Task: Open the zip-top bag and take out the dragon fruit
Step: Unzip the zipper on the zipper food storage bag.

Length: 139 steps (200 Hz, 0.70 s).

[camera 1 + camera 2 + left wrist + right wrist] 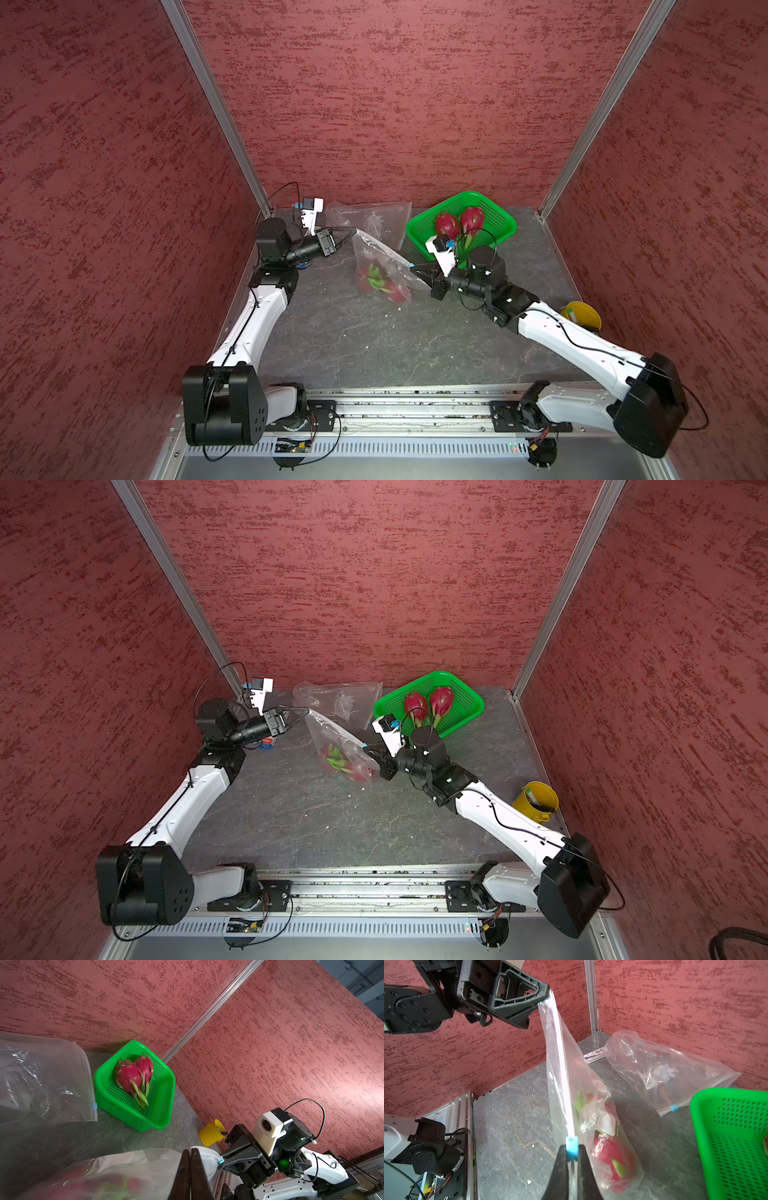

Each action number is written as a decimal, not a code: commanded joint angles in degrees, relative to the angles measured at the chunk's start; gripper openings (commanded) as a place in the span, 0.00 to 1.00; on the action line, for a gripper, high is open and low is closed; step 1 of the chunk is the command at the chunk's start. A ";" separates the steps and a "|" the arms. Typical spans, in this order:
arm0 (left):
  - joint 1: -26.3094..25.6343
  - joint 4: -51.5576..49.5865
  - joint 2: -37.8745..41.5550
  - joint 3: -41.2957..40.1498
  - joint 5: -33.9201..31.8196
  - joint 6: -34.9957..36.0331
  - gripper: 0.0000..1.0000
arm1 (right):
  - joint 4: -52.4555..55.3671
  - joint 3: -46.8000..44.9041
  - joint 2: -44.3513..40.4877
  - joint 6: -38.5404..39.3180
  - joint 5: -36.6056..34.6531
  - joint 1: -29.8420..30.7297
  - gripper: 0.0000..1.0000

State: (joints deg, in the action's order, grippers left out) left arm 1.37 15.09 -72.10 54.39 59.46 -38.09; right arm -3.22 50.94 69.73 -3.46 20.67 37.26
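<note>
**Both grippers clamped on the bag, fruit down at the bottom**

The table (353, 345) was a dark grey marbled slab. It was boxed in on three sides by red textured walls (395, 104), with aluminium posts (217, 104) in the back corners. A metal rail (399, 401) ran along the front, where both arms were mounted. A few pale crumbs sat on the slab.

On to the containers. The zip-top bag (384, 253) hung stretched across mid-table between the two arms. The left gripper (354, 232) was clenched tight on one top corner. The right gripper (414, 268) was pinched hard on the blue slider (572, 1147) at the other end, so the zip strip ran taut between them. Honestly couldn't tell whether the zip was parted anywhere.

The dragon fruit (376, 284) sagged in the bottom of that bag, right down at the table. It showed pink with green tips, but was too smeared by the plastic to count.

Behind it, a second bag (370, 214) lay crumpled against the back wall, just beside a green mesh basket (496, 216) in the back right area. Two more dragon fruit (446, 224) lay in the basket side by side, touching, with their green ends toward the front.

A yellow cup (524, 807) stood at the right edge near the right arm. It held a couple of small bits I couldn't make out.
</note>
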 commanded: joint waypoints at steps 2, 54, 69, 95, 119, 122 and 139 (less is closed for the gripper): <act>2.92 3.46 0.34 1.99 -7.41 0.56 0.00 | 7.61 -3.19 -2.65 -2.63 -3.30 -1.04 0.00; 3.05 3.45 -0.24 2.12 -7.13 0.38 0.00 | 10.30 -6.28 -7.26 -4.34 -5.88 -1.13 0.00; 3.06 3.46 -0.41 2.21 -6.87 0.31 0.00 | 11.63 -6.73 -8.30 -4.53 -6.48 -1.13 0.00; 3.03 3.66 -0.57 2.24 -6.72 0.31 0.00 | 12.63 -7.46 -9.85 -4.91 -7.46 -1.18 0.00; 2.97 3.55 -0.81 2.39 -6.43 0.10 0.00 | 12.57 -7.98 -10.58 -5.15 -7.92 -1.17 0.00; 3.08 3.59 -0.85 2.34 -6.46 0.09 0.00 | 12.48 -8.08 -10.65 -5.29 -7.92 -1.14 0.00; 3.10 3.63 -0.85 2.39 -6.39 0.20 0.00 | 12.36 -8.22 -10.58 -5.40 -8.09 -1.13 0.00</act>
State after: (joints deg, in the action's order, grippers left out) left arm 1.78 14.98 -72.44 54.43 59.24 -38.11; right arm 2.48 44.49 59.92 -8.05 15.75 37.10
